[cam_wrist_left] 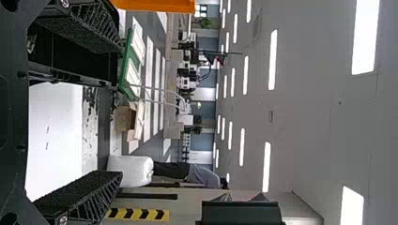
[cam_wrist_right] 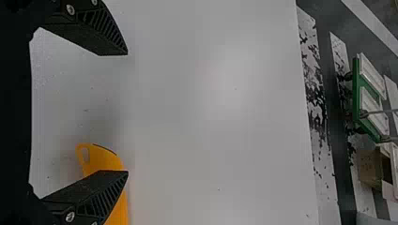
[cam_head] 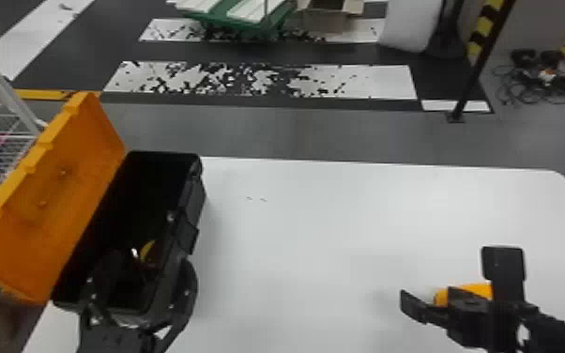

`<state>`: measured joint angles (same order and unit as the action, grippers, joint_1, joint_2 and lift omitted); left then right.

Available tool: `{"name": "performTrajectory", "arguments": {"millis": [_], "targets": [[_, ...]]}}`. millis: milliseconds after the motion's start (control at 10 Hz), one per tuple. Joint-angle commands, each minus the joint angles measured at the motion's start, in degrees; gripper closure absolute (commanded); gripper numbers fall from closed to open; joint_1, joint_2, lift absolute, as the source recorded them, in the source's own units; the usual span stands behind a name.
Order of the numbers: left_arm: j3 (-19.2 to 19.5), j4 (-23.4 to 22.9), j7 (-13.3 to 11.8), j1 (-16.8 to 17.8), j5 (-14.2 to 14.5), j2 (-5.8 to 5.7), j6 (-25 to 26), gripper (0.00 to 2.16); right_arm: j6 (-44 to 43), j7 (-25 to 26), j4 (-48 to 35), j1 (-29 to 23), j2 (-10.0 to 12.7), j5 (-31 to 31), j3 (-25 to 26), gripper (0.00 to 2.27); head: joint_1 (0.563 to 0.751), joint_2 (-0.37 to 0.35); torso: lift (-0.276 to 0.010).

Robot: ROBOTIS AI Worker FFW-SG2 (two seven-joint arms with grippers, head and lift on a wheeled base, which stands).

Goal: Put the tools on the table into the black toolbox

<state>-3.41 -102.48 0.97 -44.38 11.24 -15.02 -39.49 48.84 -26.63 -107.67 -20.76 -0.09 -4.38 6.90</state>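
On your bench (cam_head: pixel 324 216), picking the orange item (cam_wrist_right: pixel 102 161) seems in hand, so centre your right tool (cam_wrist_right: pixel 126 112) (spread, like your left tool (cam_wrist_left: pixel 118 110)) over it.

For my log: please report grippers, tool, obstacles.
Left black gripper open at black toolbox, may obstruct. Right black gripper open. Yellow rounded tool on white table.

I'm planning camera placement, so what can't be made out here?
Yellow-orange tool on the table: exact kind unclear; the right gripper covers part in the head view, and in the right wrist view a finger crosses it and the edge cuts it off.
Black toolbox, head view: the floor is lost in darkness, and the left gripper covers part of the near end.
Yellow item inside, head view: too small to name.
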Motion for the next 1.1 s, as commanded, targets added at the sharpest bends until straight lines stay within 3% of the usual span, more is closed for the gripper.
{"name": "performTrajectory", "arguments": {"millis": [0, 1000], "targets": [[-0.02, -0.09, 0.0, 0.0, 0.01, -0.01, 0.07, 0.06, 1.39, 0.0, 0.0, -0.07, 0.14, -0.1, 0.57, 0.11, 0.695, 0.069, -0.039], [0.07, -0.44, 0.0, 0.0, 0.1, -0.18, 0.07, 0.07, 6.84, 0.0, -1.85, 0.37, 0.14, 1.66, 0.92, 0.11, 0.695, 0.058, -0.039]]}}
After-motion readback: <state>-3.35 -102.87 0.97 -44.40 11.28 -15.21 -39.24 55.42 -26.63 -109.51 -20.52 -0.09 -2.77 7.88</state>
